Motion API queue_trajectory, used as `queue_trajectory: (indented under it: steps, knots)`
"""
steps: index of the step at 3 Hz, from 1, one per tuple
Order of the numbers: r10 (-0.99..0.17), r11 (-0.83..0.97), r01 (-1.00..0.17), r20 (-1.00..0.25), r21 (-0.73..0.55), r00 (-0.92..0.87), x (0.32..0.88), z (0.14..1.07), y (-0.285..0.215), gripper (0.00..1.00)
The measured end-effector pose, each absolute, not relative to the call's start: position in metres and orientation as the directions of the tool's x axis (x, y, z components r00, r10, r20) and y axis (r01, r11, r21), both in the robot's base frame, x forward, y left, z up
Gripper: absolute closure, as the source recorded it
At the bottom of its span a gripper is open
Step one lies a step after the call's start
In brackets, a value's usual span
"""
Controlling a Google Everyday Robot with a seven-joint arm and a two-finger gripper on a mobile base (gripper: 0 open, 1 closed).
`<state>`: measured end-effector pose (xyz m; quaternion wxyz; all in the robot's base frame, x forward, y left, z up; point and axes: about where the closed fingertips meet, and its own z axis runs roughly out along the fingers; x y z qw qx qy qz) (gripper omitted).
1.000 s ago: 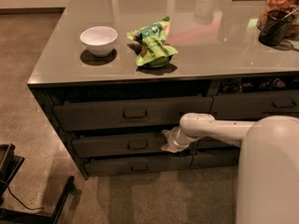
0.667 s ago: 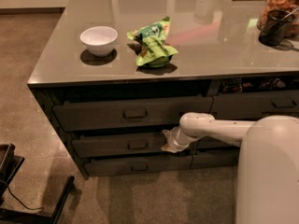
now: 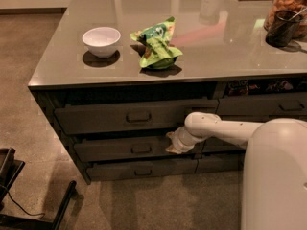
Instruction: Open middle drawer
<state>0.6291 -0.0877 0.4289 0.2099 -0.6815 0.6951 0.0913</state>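
Camera view, gripper (image 3: 171,145) at right end of middle drawer (image 3: 115,150), grip unclear, bowl (image 3: 101,41), green bag (image 3: 157,49) on countertop (image 3: 230,51)

Wide dark grey-brown middle drawer front (image 3: 108,150), plain. Cream-white gripper (image 3: 171,145) sits at its right end. Glossy grey flat countertop (image 3: 230,49); plain round white bowl (image 3: 101,40); crumpled green snack bag (image 3: 157,44) with lighter print.
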Motion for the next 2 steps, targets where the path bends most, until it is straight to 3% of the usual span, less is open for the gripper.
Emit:
queue_trajectory:
  steps: [2]
  knots:
    - [-0.909, 0.055, -0.986, -0.416, -0.159, 0.017, 0.6365, 0.4333, -0.0882, 1.00]
